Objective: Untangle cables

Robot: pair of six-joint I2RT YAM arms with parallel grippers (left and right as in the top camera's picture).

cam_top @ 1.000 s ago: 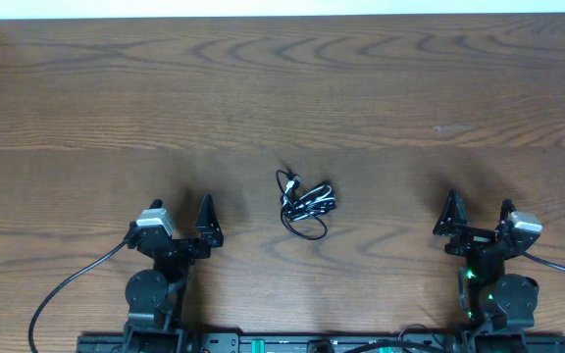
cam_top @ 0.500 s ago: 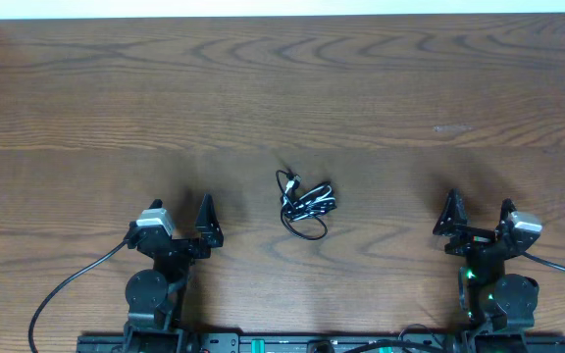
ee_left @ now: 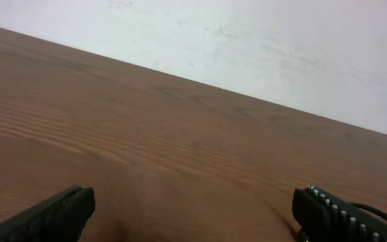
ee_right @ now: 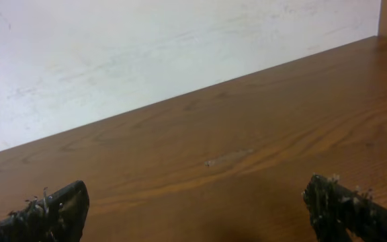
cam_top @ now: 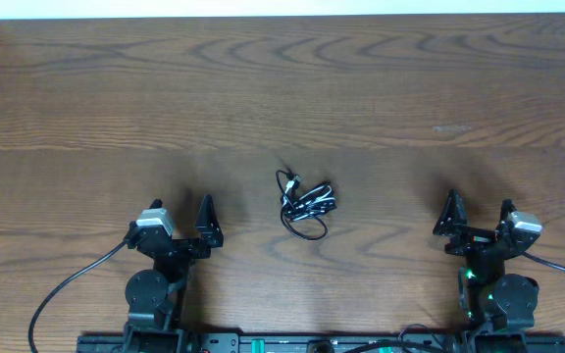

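Observation:
The cables (cam_top: 304,203) lie in one small tangled bundle of thin black cord with a bit of white, near the middle of the wooden table (cam_top: 282,88) in the overhead view. My left gripper (cam_top: 180,222) sits low at the front left, well to the left of the bundle, open and empty. At the front right my right gripper (cam_top: 479,218) is open too, far to the right of the bundle. Both wrist views show only bare wood between wide-apart fingertips (ee_left: 52,214) (ee_right: 46,215); part of the black cable shows by the right finger in the left one.
Thick black arm wires (cam_top: 67,289) trail from both bases along the front edge. A pale wall (ee_right: 146,54) runs behind the table's far edge. A small light scuff (cam_top: 451,128) marks the wood at the right.

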